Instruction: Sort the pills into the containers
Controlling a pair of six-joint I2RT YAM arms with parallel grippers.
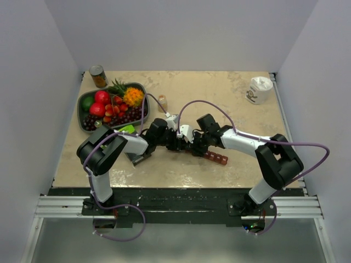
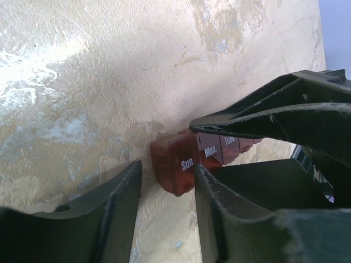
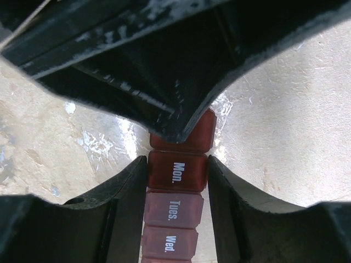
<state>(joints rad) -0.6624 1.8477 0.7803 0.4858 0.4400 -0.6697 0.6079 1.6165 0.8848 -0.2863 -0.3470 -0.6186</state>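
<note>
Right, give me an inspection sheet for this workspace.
Surface: tan mottled table; no loose pills seen.
Job's things: pill strip lying flat centre-right, day labels Sun. to Wed. readable.
Clutter: fruit tray, can, small bottle, white cup towards the far side; green item by the left arm.
Grippers: right gripper shut on the Mon. compartment; left gripper open, jaws either side of the Sun. end.
Cables: purple cables looping over both arms.
Surroundings: white walls; metal rail at the near edge.
</note>
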